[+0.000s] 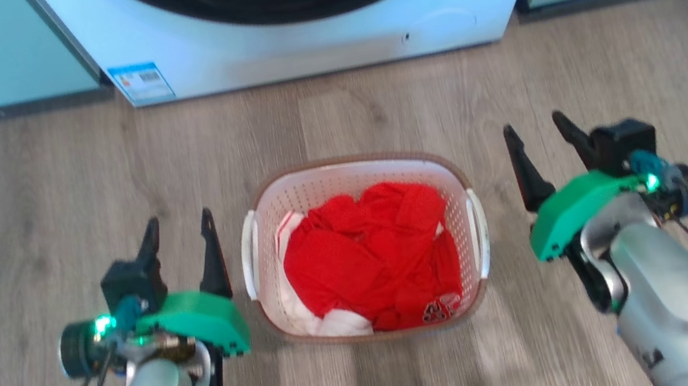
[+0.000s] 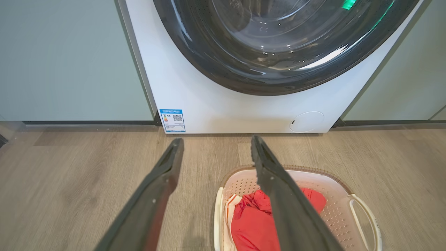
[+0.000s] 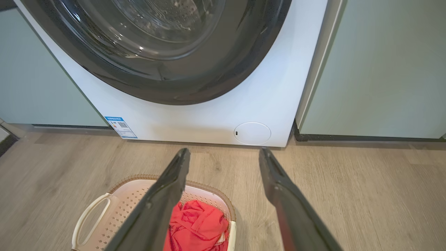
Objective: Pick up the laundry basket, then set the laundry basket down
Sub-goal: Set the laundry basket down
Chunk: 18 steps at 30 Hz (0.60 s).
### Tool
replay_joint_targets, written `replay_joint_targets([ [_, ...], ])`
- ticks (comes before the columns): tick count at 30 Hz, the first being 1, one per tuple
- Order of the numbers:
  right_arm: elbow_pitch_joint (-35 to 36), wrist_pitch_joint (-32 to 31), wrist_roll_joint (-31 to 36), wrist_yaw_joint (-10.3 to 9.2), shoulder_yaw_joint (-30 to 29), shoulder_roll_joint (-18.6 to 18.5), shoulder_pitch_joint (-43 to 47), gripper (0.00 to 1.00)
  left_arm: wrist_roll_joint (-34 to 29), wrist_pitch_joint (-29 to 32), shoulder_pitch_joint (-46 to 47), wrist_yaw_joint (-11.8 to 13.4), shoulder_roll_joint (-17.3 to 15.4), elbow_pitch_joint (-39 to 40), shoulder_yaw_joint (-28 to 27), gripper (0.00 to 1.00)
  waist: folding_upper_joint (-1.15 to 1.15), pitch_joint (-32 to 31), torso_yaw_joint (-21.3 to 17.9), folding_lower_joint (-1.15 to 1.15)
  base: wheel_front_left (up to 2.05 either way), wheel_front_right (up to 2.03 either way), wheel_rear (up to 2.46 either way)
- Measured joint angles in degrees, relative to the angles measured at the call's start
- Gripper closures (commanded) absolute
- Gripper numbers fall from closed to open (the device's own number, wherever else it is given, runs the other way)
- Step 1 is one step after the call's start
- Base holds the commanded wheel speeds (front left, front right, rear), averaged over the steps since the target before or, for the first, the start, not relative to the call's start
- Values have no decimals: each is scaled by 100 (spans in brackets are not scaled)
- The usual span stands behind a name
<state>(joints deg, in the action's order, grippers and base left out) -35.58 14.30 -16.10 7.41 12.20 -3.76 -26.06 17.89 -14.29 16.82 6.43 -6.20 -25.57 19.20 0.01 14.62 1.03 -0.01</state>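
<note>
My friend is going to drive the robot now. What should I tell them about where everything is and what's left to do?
The left gripper is open and empty, close beside the laundry basket on its left, not touching.
The right gripper is open and empty, off the basket's right side with a wider gap.
The basket sits on the floor in front of the washing machine, with red clothes inside.
Done: the arms flank the basket.
Left: grasp it, lift it, set it down.
</note>
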Motion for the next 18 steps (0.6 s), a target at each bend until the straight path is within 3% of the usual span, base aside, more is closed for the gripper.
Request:
replay_joint_targets([
  [18,1389,0,108,0,-335,46,1664,0,-588,0,-1892,-144,277,1389,-770,0,0,-1189,-33,0,0,0,0],
])
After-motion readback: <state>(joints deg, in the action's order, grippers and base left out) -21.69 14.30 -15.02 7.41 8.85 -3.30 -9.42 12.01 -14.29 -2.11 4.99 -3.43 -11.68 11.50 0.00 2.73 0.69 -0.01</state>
